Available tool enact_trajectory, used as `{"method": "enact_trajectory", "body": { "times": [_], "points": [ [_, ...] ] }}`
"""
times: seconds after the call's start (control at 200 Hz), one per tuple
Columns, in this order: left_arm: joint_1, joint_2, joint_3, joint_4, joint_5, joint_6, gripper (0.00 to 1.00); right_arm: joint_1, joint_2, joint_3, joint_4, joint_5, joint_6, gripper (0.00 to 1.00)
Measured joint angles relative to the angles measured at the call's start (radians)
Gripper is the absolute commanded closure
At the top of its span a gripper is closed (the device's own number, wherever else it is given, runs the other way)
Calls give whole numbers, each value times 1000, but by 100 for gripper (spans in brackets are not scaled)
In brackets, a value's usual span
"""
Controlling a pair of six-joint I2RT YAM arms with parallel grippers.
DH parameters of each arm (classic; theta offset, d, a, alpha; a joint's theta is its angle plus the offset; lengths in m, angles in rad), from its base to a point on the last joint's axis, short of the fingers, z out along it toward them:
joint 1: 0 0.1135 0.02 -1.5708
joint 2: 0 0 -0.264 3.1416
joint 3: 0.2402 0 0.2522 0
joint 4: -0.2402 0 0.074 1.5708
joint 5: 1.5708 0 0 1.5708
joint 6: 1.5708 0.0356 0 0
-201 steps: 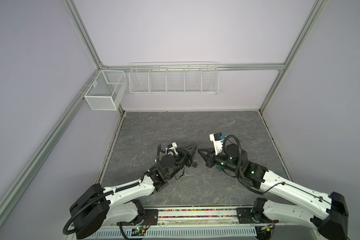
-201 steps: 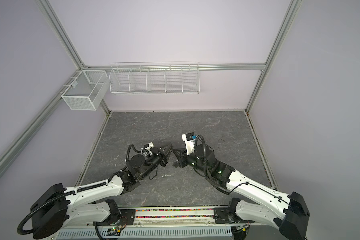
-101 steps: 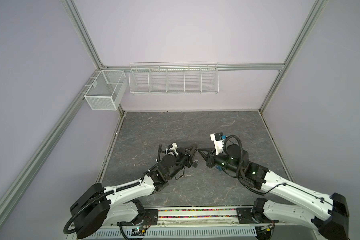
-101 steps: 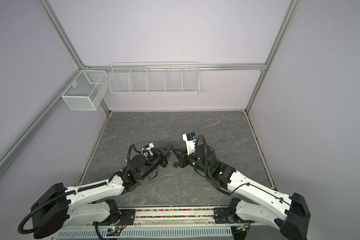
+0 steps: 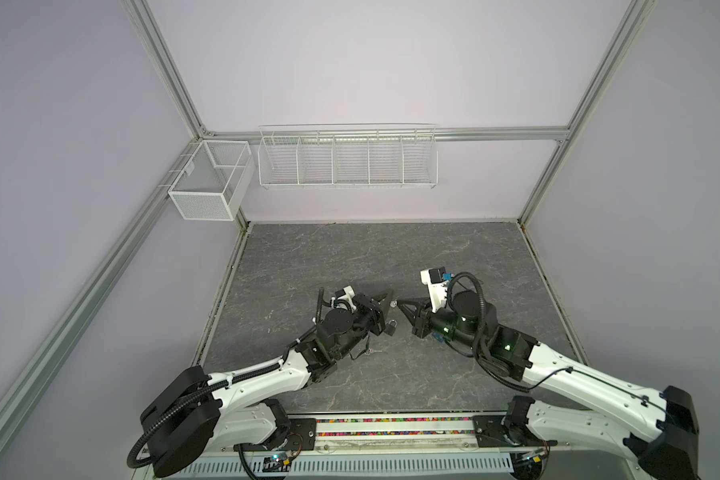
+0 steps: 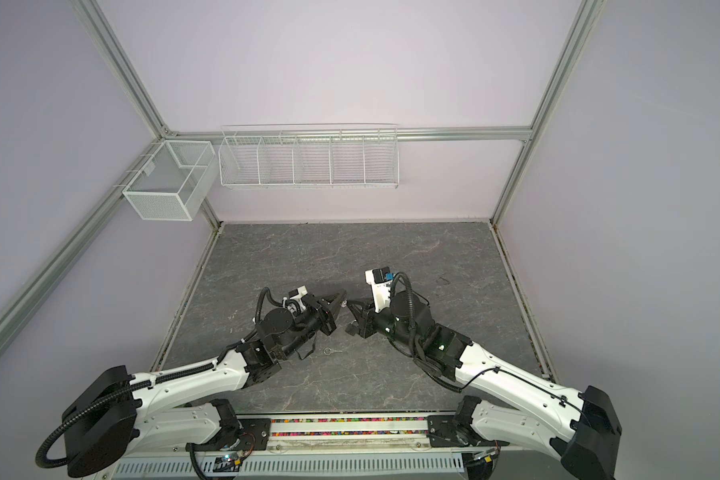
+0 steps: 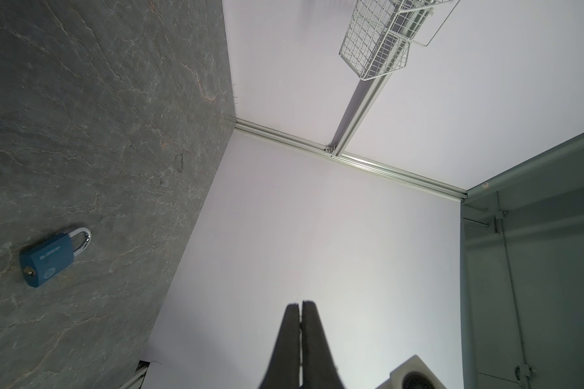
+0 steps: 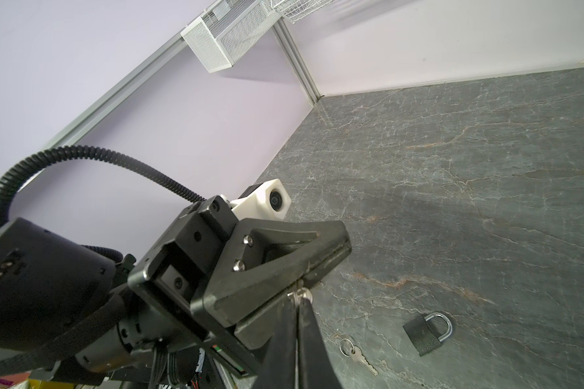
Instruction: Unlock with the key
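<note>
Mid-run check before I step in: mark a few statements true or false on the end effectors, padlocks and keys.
1. The left end effector and right end effector are both shut. True.
2. The blue padlock is lifted off the table. False: it lies on the table, ungripped.
3. A small silver piece sits at the right end effector's tips. True.
4. The ringed key lies on top of the dark padlock. False: it lies beside it, apart.
5. A key is in the blue padlock's keyhole. False: the keyhole is bare.
</note>
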Motion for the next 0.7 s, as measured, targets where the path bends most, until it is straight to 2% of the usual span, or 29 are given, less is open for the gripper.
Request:
{"method": "enact_trajectory", "body": {
  "times": [0.07, 0.165, 0.31, 0.485, 0.605, 0.7],
  "points": [
    [-1, 1, 1, 0, 2, 4, 100, 0, -8, 0, -11, 1, 0, 92],
    [-1, 4, 7, -2, 2, 31, 100, 2, -28, 0, -40, 5, 2, 81],
    [9, 5, 31, -37, -2, 147, 100, 0, -85, 0, -79, 3, 12, 66],
    [48, 3, 114, -121, 31, 401, 100, -58, -165, 0, -132, -71, 47, 46],
    [55, -3, 198, -176, 78, 641, 100, -148, -192, 0, -137, -207, 85, 38],
    [55, -6, 245, -184, 128, 822, 100, -212, -192, 0, -129, -316, 121, 37]
  ]
}}
